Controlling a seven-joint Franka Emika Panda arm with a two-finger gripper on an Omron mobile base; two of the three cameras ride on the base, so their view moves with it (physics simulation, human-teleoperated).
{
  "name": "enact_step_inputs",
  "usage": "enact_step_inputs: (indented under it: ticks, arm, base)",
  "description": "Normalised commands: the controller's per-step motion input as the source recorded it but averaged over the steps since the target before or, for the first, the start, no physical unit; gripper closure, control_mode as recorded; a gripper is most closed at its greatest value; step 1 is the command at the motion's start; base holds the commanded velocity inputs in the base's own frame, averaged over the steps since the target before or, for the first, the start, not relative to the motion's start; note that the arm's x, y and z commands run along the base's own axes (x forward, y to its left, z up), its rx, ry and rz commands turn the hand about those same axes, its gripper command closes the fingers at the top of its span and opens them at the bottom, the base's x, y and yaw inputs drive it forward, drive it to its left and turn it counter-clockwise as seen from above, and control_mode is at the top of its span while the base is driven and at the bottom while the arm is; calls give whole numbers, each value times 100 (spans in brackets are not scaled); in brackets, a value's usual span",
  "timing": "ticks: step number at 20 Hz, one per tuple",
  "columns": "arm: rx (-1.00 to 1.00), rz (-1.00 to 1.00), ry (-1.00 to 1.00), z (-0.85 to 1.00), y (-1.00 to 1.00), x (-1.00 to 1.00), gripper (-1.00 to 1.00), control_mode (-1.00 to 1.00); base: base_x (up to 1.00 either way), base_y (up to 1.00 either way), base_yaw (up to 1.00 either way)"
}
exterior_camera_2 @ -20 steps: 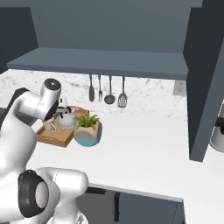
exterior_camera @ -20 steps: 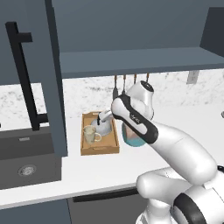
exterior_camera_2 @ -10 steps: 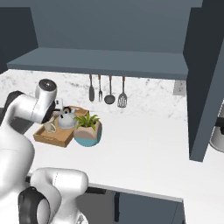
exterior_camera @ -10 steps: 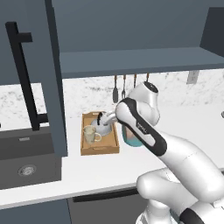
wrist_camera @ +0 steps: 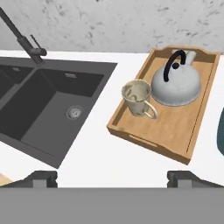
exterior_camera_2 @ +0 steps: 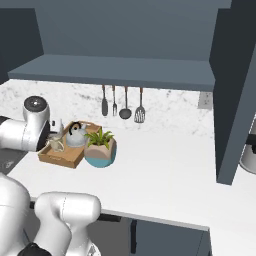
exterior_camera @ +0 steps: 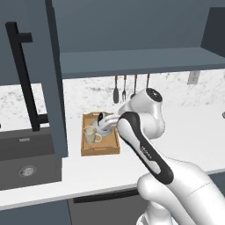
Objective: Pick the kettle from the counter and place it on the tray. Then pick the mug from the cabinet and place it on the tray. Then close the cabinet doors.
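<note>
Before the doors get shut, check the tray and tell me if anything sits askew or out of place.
Nothing stands out. The kettle and mug both stand upright inside the tray, side by side. The tray lies flat on the counter beside the sink. The open claw holds nothing.

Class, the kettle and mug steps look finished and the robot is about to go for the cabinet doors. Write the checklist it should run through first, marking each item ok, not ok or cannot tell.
1. Kettle stands upright in the tray: ok.
2. Mug stands upright in the tray, beside the kettle: ok.
3. Pincer is open and holds nothing, its fingertips wide apart above the counter: ok.
4. Left cabinet door is shut: not ok, it stands open.
5. Right cabinet door is shut: not ok, it stands open.
6. Plant pot beside the tray is out of the arm's path to the doors: cannot tell.
</note>
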Motion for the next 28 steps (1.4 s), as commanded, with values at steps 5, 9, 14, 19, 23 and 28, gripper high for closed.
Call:
enact_step_inputs:
  ticks: [5,9,14,19,23,28]
  arm:
    - [-1,-1,0,0,2,0,-100,-100]
    - [0,0,0,0,0,-3,-100,-100]
    - [-2,0,0,0,35,-4,100,-100]
    - [-3,0,0,0,25,0,100,-100]
    - [-10,8,-1,-4,-9,-16,100,-100]
    - [-20,9,-15,-16,-1,-25,100,-100]
  base:
    - [0,0,0]
    - [0,0,0]
    - [0,0,0]
    - [0,0,0]
    - [0,0,0]
    - [0,0,0]
